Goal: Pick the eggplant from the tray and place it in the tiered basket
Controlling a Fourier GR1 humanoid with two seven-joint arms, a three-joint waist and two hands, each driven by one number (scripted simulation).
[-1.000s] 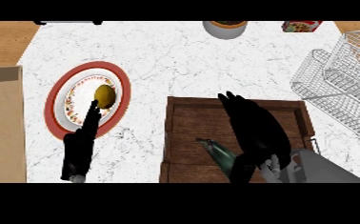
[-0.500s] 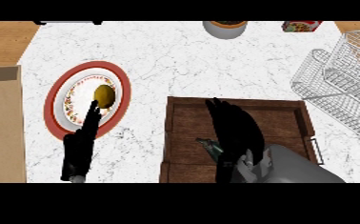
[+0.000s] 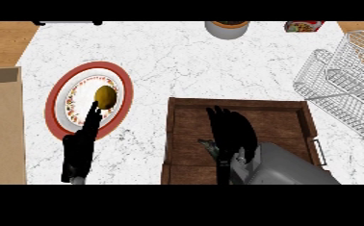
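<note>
Eggplant (image 3: 208,146) mostly hidden: only a greenish-grey stem end showing, poking out to the left from under the right hand, low inside the tray; dark body not separable from the black hand above it.

Far left, one tan cardboard box at the counter's edge. Next, one round plate (image 3: 55,119) with a red rim and a speckled inner ring, carrying one yellow-brown round piece of food (image 3: 105,96). Left hand (image 3: 78,148) below it, fingers straight and together, pointing up onto the plate, tip just beside the food's lower left side; holding nothing.

Centre right, one dark brown wooden tray (image 3: 277,124) with a raised rim. Right hand (image 3: 231,131) lying over the tray's middle, directly on top of the eggplant, grey forearm coming in from the lower right; cannot tell whether clamped on the eggplant or merely resting over it.

At the top edge, one bowl (image 3: 227,29), then one small box (image 3: 304,26). Far right, one wire basket (image 3: 338,83), well apart from the eggplant.
</note>
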